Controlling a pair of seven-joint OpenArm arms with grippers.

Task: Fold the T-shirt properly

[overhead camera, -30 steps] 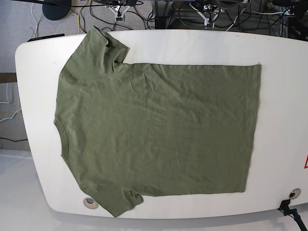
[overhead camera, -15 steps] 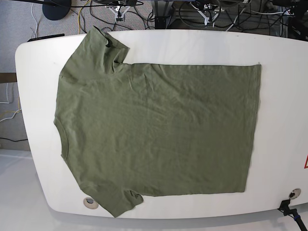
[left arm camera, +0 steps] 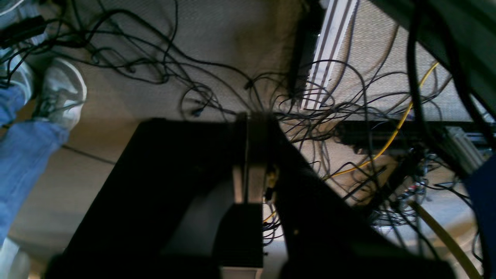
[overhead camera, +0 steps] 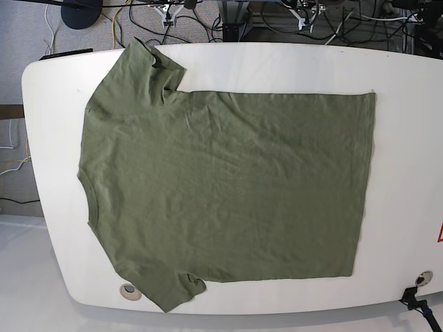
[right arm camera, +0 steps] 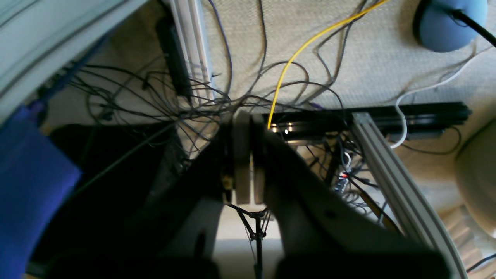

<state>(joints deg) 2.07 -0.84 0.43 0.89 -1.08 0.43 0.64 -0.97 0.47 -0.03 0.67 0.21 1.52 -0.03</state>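
The olive-green T-shirt (overhead camera: 228, 187) lies spread flat on the white table (overhead camera: 408, 138), collar to the left, hem to the right, one sleeve at the far left corner and one at the near left edge. Both arms are behind the table's far edge, off the cloth. In the left wrist view the left gripper (left arm camera: 248, 116) is shut with nothing between its fingers, pointing at the cabled floor. The right gripper (right arm camera: 248, 114) is likewise shut and empty over the floor. In the base view only small white parts of them show at the top edge.
Tangled cables (left arm camera: 317, 108) and an aluminium frame rail (right arm camera: 387, 162) lie on the carpet behind the table. A person's jeans leg (left arm camera: 23, 155) and white shoe (left arm camera: 64, 93) stand there. A grommet hole (overhead camera: 129, 291) and a clamp (overhead camera: 414, 300) mark the table's near edge.
The white gripper parts at the top of the base view have drawn back a little farther from the table. The T-shirt has not moved.
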